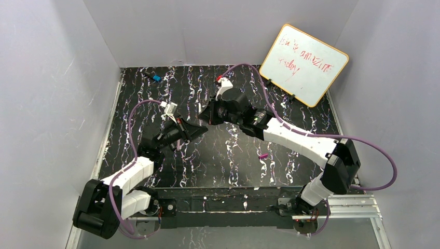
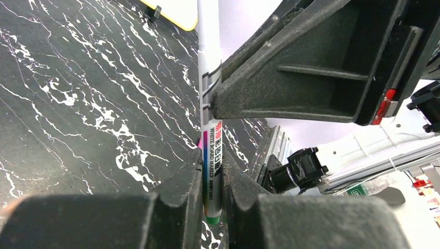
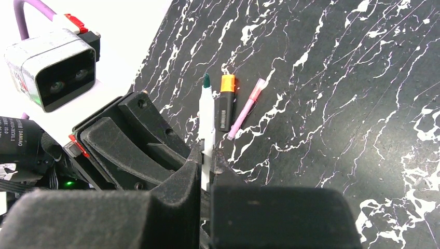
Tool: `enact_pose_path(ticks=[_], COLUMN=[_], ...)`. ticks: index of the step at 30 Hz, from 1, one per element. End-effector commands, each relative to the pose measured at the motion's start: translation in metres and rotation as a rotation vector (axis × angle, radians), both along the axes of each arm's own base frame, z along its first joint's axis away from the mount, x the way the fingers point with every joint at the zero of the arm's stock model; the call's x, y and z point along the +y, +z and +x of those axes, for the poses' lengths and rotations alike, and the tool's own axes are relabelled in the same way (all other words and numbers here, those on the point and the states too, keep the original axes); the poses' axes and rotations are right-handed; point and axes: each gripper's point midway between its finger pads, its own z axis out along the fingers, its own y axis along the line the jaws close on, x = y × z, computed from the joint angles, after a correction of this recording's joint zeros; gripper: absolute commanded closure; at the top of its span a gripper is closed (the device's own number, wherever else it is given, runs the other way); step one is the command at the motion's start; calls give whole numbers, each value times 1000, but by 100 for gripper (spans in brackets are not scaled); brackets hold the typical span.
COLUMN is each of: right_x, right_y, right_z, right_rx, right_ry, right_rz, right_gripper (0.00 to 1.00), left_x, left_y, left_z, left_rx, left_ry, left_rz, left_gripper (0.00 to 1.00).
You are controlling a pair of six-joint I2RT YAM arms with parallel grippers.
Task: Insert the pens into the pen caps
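Note:
Both grippers are shut on the thin white pen (image 2: 211,129), above the mat's middle. My left gripper (image 2: 211,158) holds it near its green butt end. My right gripper (image 3: 207,155) holds it farther along, and its green tip (image 3: 206,80) sticks out past my fingers. In the top view the left gripper (image 1: 193,129) and right gripper (image 1: 204,118) meet tip to tip. Below them on the mat lie the short black pen with an orange end (image 3: 226,106) and the thin pink pen (image 3: 246,109), side by side. A magenta cap (image 1: 263,155) lies alone right of centre.
A black marker with a blue end (image 1: 154,78) lies at the back left. A yellow-rimmed whiteboard (image 1: 303,65) leans at the back right. Grey walls (image 1: 62,104) close in the black marbled mat (image 1: 228,166).

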Motion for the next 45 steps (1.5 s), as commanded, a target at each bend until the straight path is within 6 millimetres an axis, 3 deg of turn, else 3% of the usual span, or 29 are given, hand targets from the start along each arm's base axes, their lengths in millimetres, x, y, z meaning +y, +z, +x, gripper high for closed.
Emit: enact_pose_path(ticks=[1, 4, 6, 8, 9, 10, 11, 12, 14, 17, 20, 22, 24, 31, 38, 45], right_x=[-1, -12, -32, -66, -87, -107, -125, -143, -171, -192, -220, -229, -247, -280, -277, -267], right_y=[20, 23, 26, 31, 37, 45, 51, 58, 54, 47, 5, -20, -42, -60, -76, -85], right_z=[-2, 7, 18, 25, 27, 27, 26, 22, 10, -9, -28, -40, -54, -70, -81, -68], right_rx=[-31, -36, -41, -51, -57, -63, -72, -74, -34, 37, 164, 199, 301, 538, 802, 962], right_ry=[-12, -91, -204, -358, -453, -532, -601, -659, -741, -750, -801, -744, -775, -829, -945, -1155], right_rz=[48, 16, -28, -60, -57, -36, -7, 36, 117, 98, -208, -400, -494, -300, -125, 82], right_gripper=[86, 54, 44, 40, 32, 9, 2, 1, 1, 1, 1, 1, 1, 1, 1, 9], left_x=[-1, 1, 2, 6, 10, 12, 12, 13, 14, 18, 25, 30, 34, 35, 39, 36], left_y=[13, 5, -4, -11, -14, -14, -13, -10, -9, -11, -17, -18, -18, -20, -28, -37], left_z=[1, -1, 0, 4, 8, 9, 9, 10, 9, 10, 7, 6, 5, 3, 5, 2], left_rx=[-64, -41, -11, 26, 48, 56, 60, 63, 72, 81, 86, 83, 89, 142, 191, 254], left_ry=[-5, 2, 18, 55, 95, 109, 113, 118, 122, 134, 141, 147, 155, 143, 193, 199], left_rz=[-5, 1, 15, 39, 52, 56, 55, 57, 74, 147, 240, 291, 329, 363, 348, 282], left_gripper=[100, 100, 100, 100, 100, 100, 100, 100, 100, 100, 100, 100, 100, 100, 100, 100])
